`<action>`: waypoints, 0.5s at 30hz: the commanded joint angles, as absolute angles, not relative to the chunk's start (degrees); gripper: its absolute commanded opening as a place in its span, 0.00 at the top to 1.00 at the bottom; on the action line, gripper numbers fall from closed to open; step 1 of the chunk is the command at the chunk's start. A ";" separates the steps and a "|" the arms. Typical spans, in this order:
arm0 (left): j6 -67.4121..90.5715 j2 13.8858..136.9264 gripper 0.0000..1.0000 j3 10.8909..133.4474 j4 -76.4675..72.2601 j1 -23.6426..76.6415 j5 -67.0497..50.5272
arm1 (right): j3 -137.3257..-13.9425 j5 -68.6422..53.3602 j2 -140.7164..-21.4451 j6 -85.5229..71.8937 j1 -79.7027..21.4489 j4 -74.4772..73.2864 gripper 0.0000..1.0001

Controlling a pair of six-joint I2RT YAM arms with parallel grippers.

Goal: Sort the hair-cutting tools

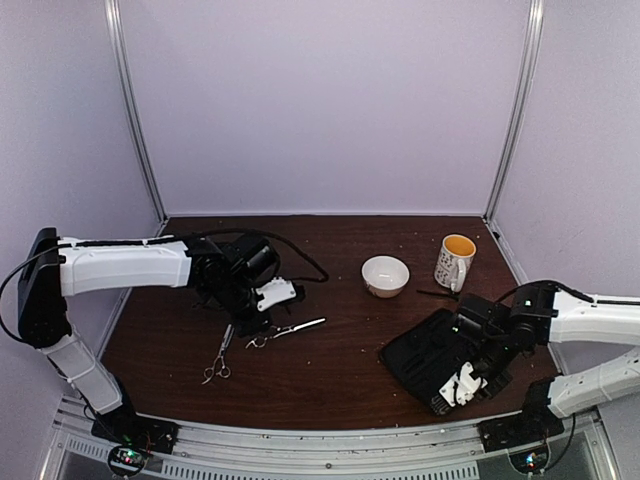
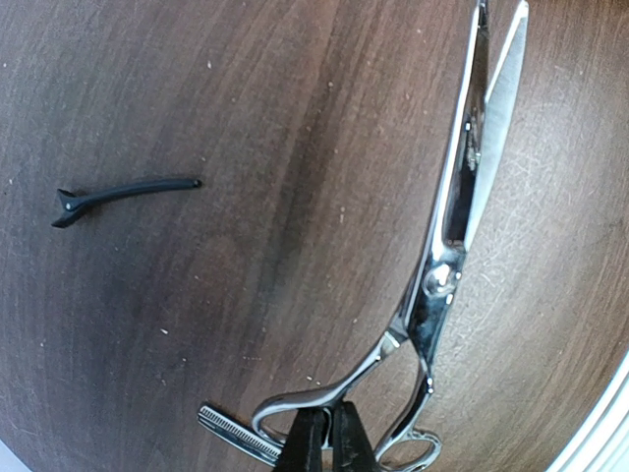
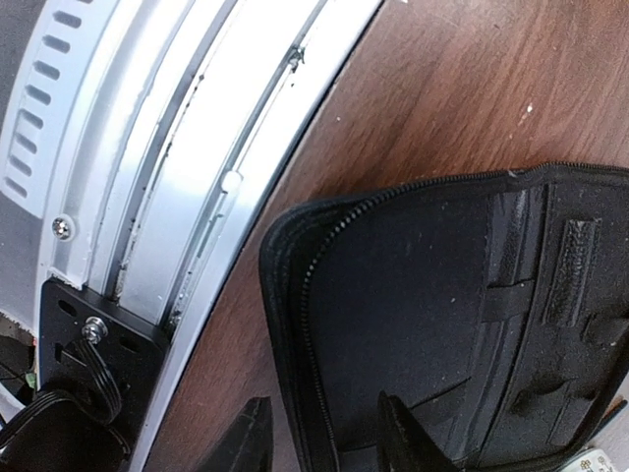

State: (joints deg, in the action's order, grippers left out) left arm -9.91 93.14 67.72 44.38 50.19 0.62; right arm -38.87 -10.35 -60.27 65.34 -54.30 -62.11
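Observation:
One pair of silver scissors (image 1: 290, 329) lies on the brown table, blades pointing right. A second pair (image 1: 219, 354) lies just left of it, blades pointing up. My left gripper (image 1: 246, 322) is down at the first pair's handle. In the left wrist view the scissors (image 2: 460, 211) run up to the right and my left gripper (image 2: 325, 444) is shut on a handle ring. A thin black stick-like clip (image 2: 128, 193) lies to the left. Another black stick (image 1: 437, 294) lies beside the mug. My right gripper (image 3: 324, 441) is open, its jaws astride the near edge of the open black case (image 3: 432, 315).
A white bowl (image 1: 385, 275) and a patterned mug (image 1: 455, 261) stand at the back right. The black case (image 1: 432, 352) lies open at the front right. The table's metal rail (image 3: 197, 167) runs close beside the case. The toothed blade tip (image 2: 236, 434) of the second scissors lies next to my left fingers.

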 commanded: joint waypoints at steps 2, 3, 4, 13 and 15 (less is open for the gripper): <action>-10.10 91.93 1.00 65.58 42.19 49.75 0.48 | -37.34 -9.11 -61.75 64.20 -56.91 -59.91 0.64; -10.04 91.96 1.00 65.49 42.00 49.68 0.44 | -36.95 -8.86 -62.01 63.98 -57.28 -59.39 0.65; -10.02 92.02 1.00 65.41 41.90 49.66 0.48 | -36.62 -8.89 -62.35 63.68 -57.49 -58.96 0.67; -10.28 91.50 1.00 67.31 44.27 49.66 -0.13 | -35.38 -10.81 -66.72 59.82 -59.52 -53.84 0.92; -10.24 90.88 1.00 67.69 45.06 49.60 -0.03 | -35.60 -11.23 -67.49 58.96 -60.03 -52.25 0.96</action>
State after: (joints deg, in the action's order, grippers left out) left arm -9.93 93.14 65.65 44.29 50.17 0.62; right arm -35.97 -10.50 -66.35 61.52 -59.00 -56.51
